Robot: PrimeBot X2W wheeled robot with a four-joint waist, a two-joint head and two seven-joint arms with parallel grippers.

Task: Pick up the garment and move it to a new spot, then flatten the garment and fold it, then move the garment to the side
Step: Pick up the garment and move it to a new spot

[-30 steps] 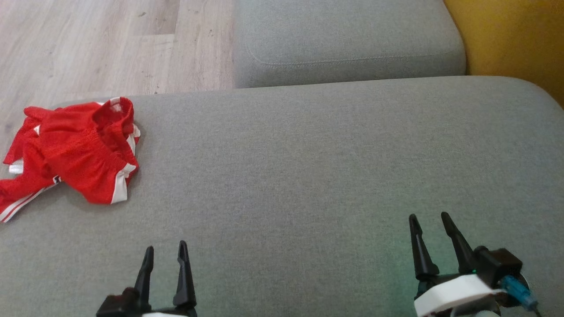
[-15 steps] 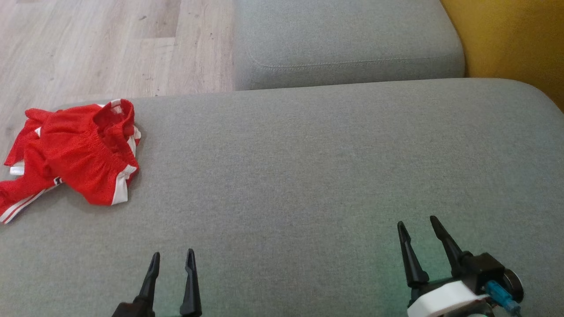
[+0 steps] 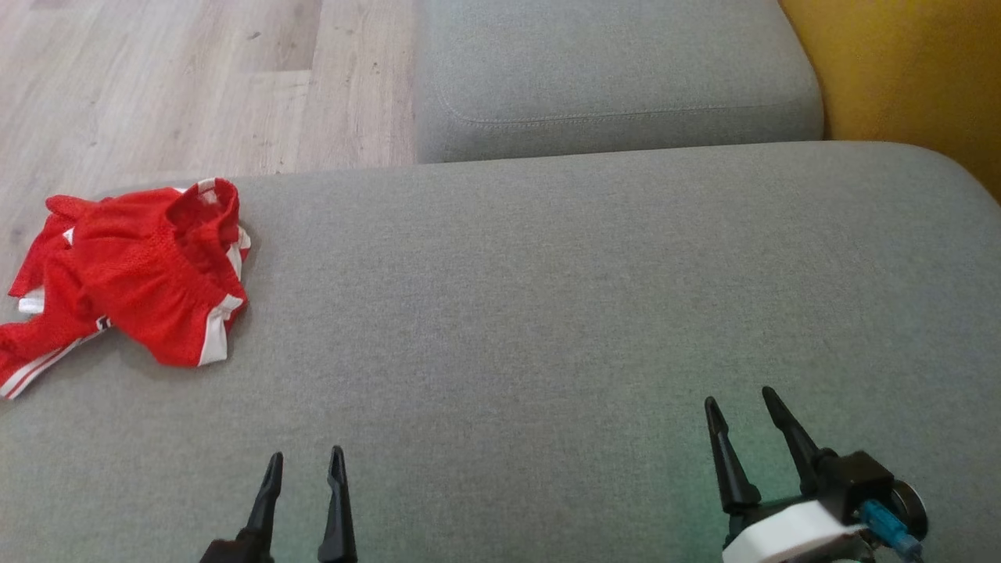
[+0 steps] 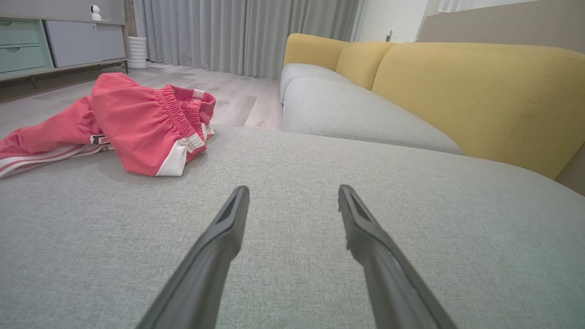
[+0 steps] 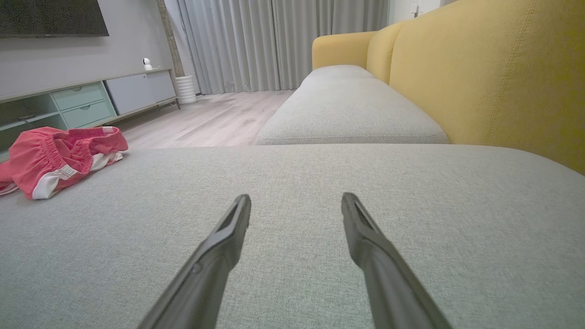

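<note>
A crumpled red mesh garment [image 3: 133,277] with white stripes and a gathered waistband is lying at the far left corner of the grey woven seat cushion [image 3: 508,297]. The left gripper [image 3: 306,453] and right gripper [image 3: 739,395] are hovering by its near edge, their tapered dark fingers spread wide and gripping nothing.

Legible text, labels, brands, numbers, signs: none can be read. One small dark mark [image 3: 101,320] is noted on the red garment [image 3: 141,281], beside a white stripe [image 3: 213,344]; it is too small to be deciphered.
</note>
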